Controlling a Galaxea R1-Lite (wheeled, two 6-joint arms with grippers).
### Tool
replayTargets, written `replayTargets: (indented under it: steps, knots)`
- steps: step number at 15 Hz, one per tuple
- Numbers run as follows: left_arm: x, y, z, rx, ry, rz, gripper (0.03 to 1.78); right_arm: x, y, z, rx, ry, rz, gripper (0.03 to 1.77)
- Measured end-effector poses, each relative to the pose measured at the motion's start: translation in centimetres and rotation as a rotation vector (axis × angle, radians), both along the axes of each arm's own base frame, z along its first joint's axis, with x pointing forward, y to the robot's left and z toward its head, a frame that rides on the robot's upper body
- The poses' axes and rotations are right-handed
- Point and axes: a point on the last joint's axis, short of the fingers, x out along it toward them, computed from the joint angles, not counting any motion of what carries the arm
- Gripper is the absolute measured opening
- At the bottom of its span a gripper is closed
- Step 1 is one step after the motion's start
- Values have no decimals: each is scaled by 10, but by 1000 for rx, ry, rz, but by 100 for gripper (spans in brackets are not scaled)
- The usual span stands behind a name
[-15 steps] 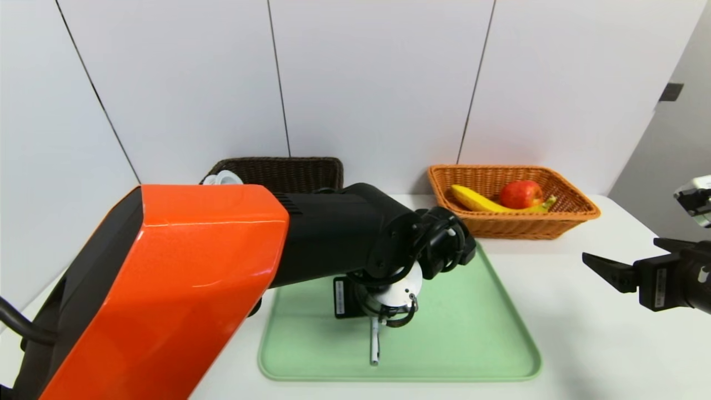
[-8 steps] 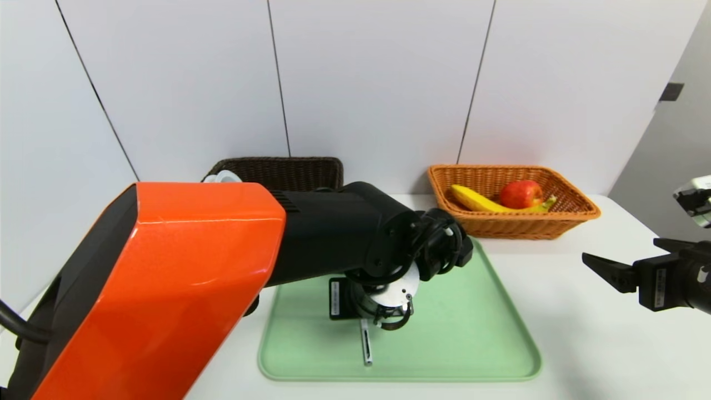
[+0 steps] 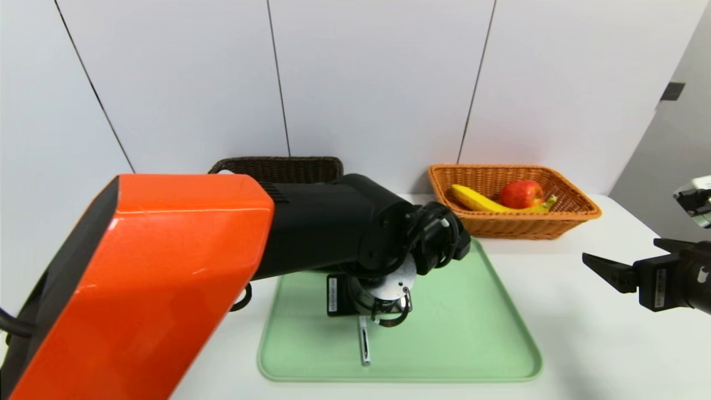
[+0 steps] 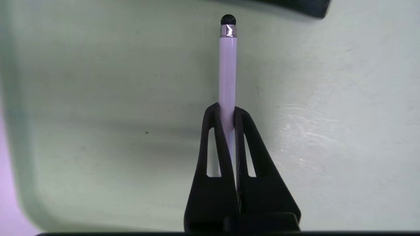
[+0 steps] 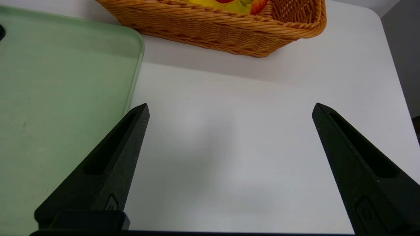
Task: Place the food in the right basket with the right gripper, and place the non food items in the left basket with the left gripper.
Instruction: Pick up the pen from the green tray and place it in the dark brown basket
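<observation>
A slim white pen [image 4: 227, 68] with a silver band and dark tip sticks out from between my left gripper's [image 4: 226, 109] fingers, which are shut on it over the green tray [image 4: 98, 98]. In the head view the pen [image 3: 364, 345] points toward the tray's near edge below my left wrist. A yellow banana [image 3: 472, 199] and a red apple [image 3: 521, 194] lie in the orange-tan right basket [image 3: 577, 214]. The dark brown left basket [image 3: 289, 166] stands at the back, partly hidden by my left arm. My right gripper [image 5: 229, 108] is open and holds nothing, over the white table right of the tray.
The green tray [image 3: 472, 333] fills the middle of the white table [image 3: 583, 344]. My orange and black left arm [image 3: 166, 266] blocks the left part of the head view. A white panelled wall runs behind the baskets.
My left gripper has shut on the pen. The left arm and the pen have shifted slightly leftward. The right arm has not moved.
</observation>
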Motion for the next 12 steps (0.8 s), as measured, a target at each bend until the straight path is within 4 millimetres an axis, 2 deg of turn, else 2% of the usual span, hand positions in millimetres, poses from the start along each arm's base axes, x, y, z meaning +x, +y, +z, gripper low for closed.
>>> replayTargets:
  steps: [7,9,12]
  knots:
    - [-10,39,81,-72,-222,-1,7,0,0,0,-1,1,2,171]
    - [1,56,104,-90,-333,5,7,0,0,0,-1,0,2,171]
    - [34,90,135,-106,-519,38,7,0,0,0,0,-6,2,171]
